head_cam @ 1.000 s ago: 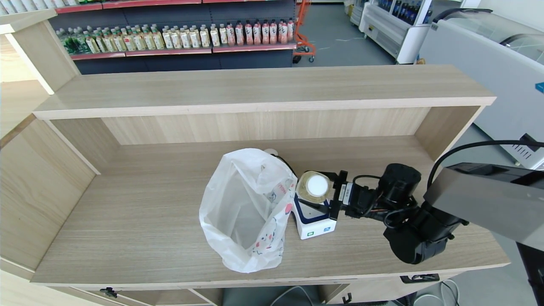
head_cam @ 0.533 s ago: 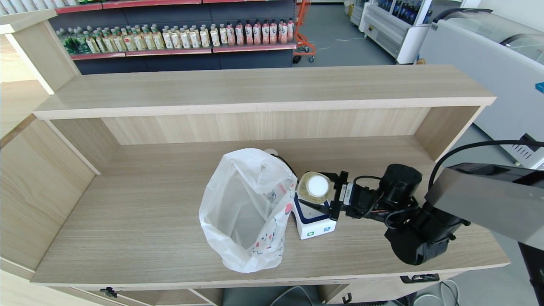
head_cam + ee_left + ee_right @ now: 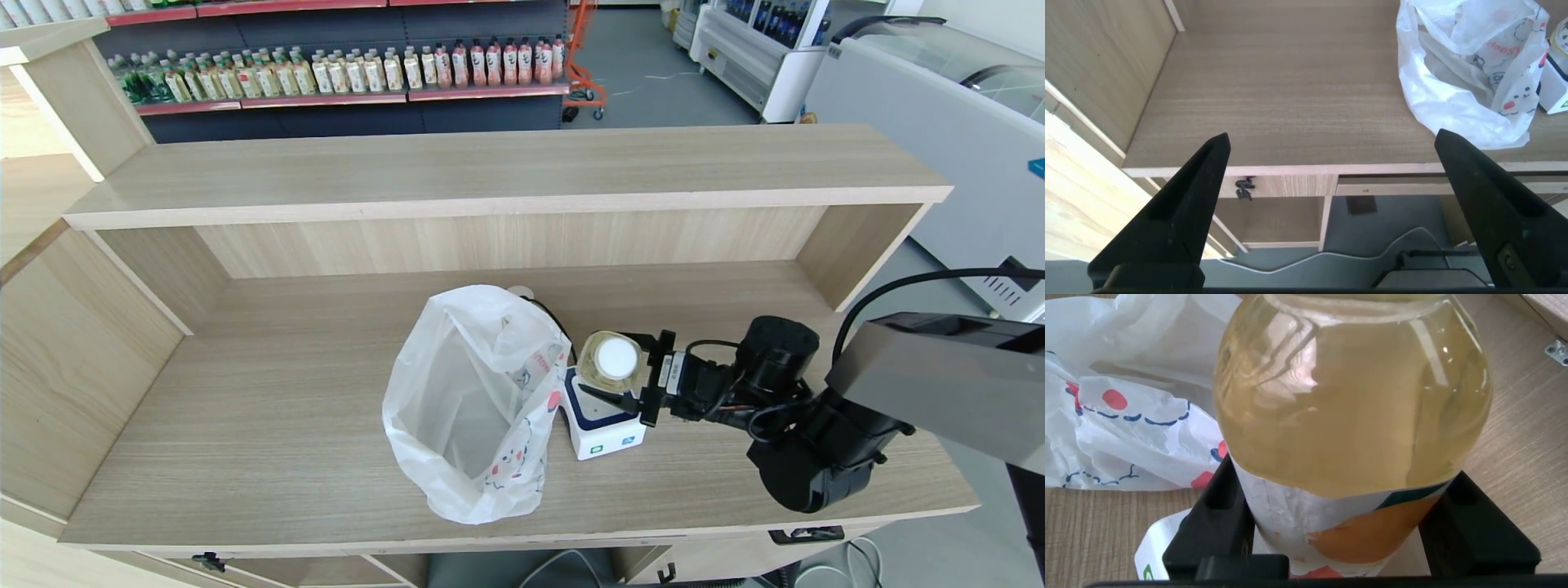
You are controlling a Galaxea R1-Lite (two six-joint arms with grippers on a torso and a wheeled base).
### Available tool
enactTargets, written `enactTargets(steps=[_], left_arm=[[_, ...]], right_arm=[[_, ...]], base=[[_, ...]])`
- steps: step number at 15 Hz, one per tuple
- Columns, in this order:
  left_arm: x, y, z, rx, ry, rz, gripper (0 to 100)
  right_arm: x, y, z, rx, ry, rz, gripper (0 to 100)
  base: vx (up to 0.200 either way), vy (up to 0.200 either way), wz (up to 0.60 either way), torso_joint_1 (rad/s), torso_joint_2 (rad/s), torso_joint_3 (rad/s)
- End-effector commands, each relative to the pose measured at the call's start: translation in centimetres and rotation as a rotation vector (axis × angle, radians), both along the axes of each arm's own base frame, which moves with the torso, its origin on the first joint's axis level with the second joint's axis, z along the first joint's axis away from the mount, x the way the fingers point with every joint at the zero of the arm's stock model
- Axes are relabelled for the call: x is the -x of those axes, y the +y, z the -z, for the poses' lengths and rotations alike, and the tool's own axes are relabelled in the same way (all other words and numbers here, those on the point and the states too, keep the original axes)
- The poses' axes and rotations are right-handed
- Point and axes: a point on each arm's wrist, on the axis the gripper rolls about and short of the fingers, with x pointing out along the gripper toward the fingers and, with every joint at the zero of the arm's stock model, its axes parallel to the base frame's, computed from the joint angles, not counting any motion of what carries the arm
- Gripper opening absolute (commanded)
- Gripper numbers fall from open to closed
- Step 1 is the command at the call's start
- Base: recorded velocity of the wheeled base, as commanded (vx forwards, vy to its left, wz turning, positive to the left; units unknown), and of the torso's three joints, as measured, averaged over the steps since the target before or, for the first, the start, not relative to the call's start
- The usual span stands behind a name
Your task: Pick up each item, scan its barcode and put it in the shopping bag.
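My right gripper [image 3: 627,378] is shut on a bottle [image 3: 611,362] of pale yellow drink with a white cap, held upright just above the white and blue barcode scanner [image 3: 602,421] on the counter. In the right wrist view the bottle [image 3: 1351,433] sits between the black fingers [image 3: 1217,518], with an orange and white label low on it. The white shopping bag [image 3: 478,400] with red and blue print stands open right beside the scanner, on its left; the same bag [image 3: 1474,69] appears in the left wrist view. My left gripper [image 3: 1335,216] hangs open off the counter's front edge, left of the bag.
The wooden counter [image 3: 286,408] has a raised back wall and side walls, with a shelf top [image 3: 506,167] above. A black cable [image 3: 545,312] runs behind the bag. Shop shelves with bottles [image 3: 343,73] and freezers [image 3: 939,90] stand beyond.
The right gripper with the bottle has shifted slightly to the right, by a small amount. The bag and scanner have stayed put.
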Motion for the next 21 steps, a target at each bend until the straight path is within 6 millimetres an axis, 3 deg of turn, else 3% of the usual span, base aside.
enactTargets(steps=[1,9,12,14,17,19,21], left_arm=[[0.0,0.0,0.0,0.000,-0.001,0.002,100],[0.0,0.0,0.0,0.000,-0.001,0.000,100],[0.0,0.0,0.0,0.000,0.001,0.000,100],[0.0,0.0,0.0,0.000,-0.001,0.000,100],[0.0,0.0,0.0,0.000,0.001,0.002,100],[0.0,0.0,0.0,0.000,-0.002,0.000,100],[0.0,0.0,0.0,0.000,0.001,0.000,100]], right_arm=[[0.0,0.0,-0.2,-0.002,-0.006,-0.001,0],[0.0,0.0,-0.1,-0.001,-0.007,0.001,0],[0.1,0.0,-2.3,-0.041,-0.033,0.031,0],[2.1,-0.9,-9.3,-0.273,0.069,0.141,0],[6.4,-2.0,-16.0,-0.496,0.294,0.289,0],[9.6,-1.9,-18.4,-0.607,0.585,0.398,0],[10.3,-0.7,-19.4,-0.677,0.726,0.384,0]], base=[[0.000,0.000,0.00,0.000,0.00,0.000],[0.000,0.000,0.00,0.000,0.00,0.000],[0.000,0.000,0.00,0.000,0.00,0.000],[0.000,0.000,0.00,0.000,0.00,0.000],[0.000,0.000,0.00,0.000,0.00,0.000],[0.000,0.000,0.00,0.000,0.00,0.000],[0.000,0.000,0.00,0.000,0.00,0.000]])
